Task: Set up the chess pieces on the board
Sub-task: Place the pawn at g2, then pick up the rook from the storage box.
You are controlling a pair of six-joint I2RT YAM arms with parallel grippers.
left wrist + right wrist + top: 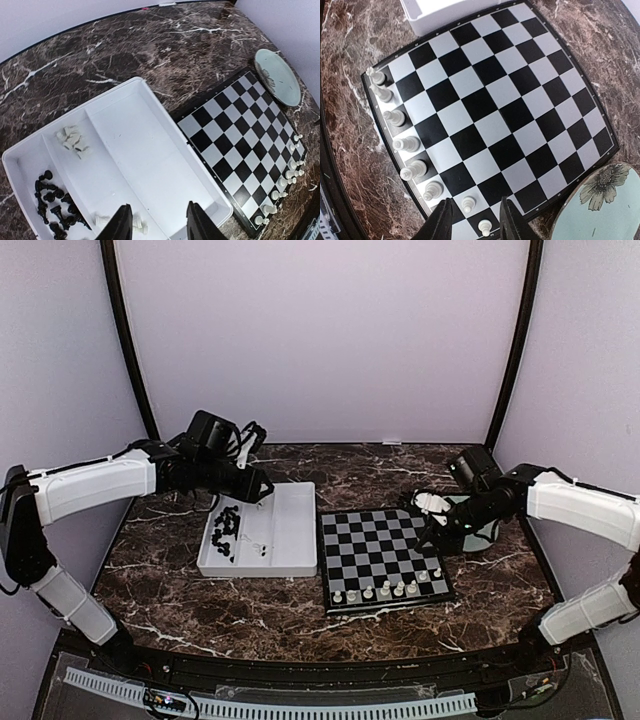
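Where the overhead hides their gaps, wrist views show left pincer (159,209) and right pincer (476,202) parted.

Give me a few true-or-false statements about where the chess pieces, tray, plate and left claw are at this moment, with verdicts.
1. White pieces stand in a row along the near edge of the board. True.
2. Black pieces already stand on the board. False: they lie in the white tray.
3. The tray holds only black pieces. False: a few white ones lie in it too.
4. The left claw hangs over the tray with its fingers apart. True.
5. The plate lies to the left of the board. False: it lies on the board's right side, near the far corner.
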